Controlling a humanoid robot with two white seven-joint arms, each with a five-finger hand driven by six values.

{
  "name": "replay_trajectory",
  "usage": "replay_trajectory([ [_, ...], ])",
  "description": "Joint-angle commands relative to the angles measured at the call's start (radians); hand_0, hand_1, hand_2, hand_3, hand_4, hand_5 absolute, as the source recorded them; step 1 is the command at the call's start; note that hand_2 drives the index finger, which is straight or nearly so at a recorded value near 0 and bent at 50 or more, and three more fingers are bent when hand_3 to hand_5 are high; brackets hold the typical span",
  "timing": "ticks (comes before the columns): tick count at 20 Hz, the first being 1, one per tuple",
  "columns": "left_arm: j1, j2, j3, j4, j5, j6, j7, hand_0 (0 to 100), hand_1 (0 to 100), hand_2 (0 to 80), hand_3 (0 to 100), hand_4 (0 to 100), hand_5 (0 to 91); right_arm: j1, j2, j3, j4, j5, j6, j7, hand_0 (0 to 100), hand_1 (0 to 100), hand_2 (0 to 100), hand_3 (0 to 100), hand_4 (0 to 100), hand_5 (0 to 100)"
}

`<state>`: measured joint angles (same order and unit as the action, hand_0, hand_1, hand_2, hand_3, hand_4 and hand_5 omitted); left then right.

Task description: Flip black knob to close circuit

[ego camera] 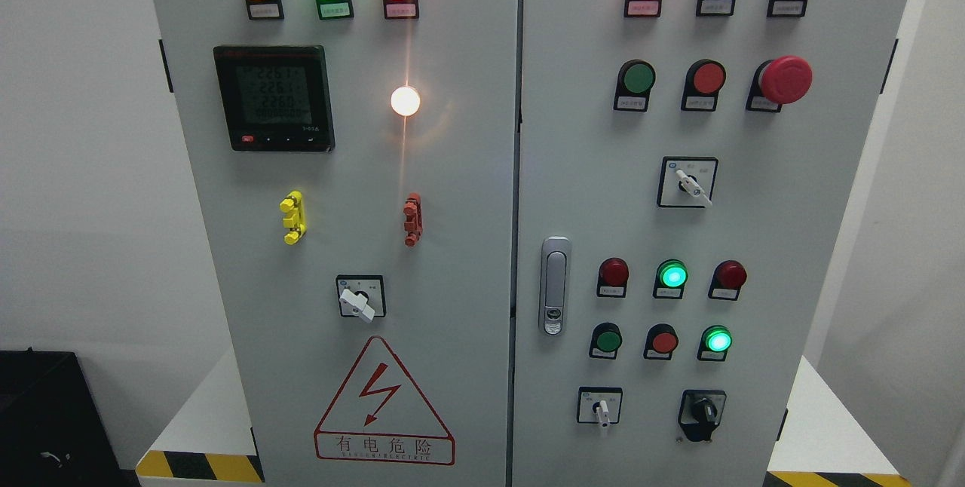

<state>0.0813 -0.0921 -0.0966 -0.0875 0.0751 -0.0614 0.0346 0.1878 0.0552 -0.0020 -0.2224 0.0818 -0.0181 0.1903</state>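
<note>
Neither hand of ours shows anywhere in the head view, so we cannot tell whether the fingers are spread, curled or holding anything, and the approach has not begun as far as we can see. Taking the black knob [704, 411] as our landmark, the largest thing around it is the grey cabinet's right door [791, 231], on whose lower right part the knob sits, its handle pointing roughly down and slightly left. Far to the knob's upper left, across the door seam, stands the digital meter [274, 98]; lower on that same side is the red lightning warning sign [384, 404]. Well above the knob, slightly to its right, bulges the red emergency-stop mushroom button [784, 80], and up and to the left is the silver door latch [555, 285]. Just left of the knob is a white-handled selector switch [601, 407], and just above is a lit green button [717, 339] with a red button [663, 341] beside it. We judge the main risk to be a finger landing on that selector or grazing the buttons above, since all crowd the knob closely; a turn the wrong way, or a slipping grip on the small handle, would leave the circuit open. Open room lies to the knob's right and below, where the door is bare up to its edge, so we would come in from there.
</note>
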Motion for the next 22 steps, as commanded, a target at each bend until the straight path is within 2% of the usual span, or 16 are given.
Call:
replay_trajectory([
  [1,0.0,0.0,0.0,0.0,0.0,0.0,0.001,12,56,0.0,0,0,0.0,-0.021,0.011,-0.016,-0.02,0.019,0.001,-0.002,0,8,0,0,0,0],
  [13,0.0,0.0,0.0,0.0,0.0,0.0,0.001,12,56,0.0,0,0,0.0,-0.022,0.025,-0.016,-0.038,0.021,-0.005,0.018,0,7,0,0,0,0],
  [17,0.0,0.0,0.0,0.0,0.0,0.0,0.001,12,56,0.0,0,0,0.0,0.05,0.014,-0.013,-0.217,0.029,0.001,0.081,0,8,0,0,0,0],
  [22,0.0,0.0,0.0,0.0,0.0,0.0,0.001,12,56,0.0,0,0,0.0,0.094,0.005,-0.018,-0.42,0.239,0.0,0.081,0,10,0,0,0,0],
])
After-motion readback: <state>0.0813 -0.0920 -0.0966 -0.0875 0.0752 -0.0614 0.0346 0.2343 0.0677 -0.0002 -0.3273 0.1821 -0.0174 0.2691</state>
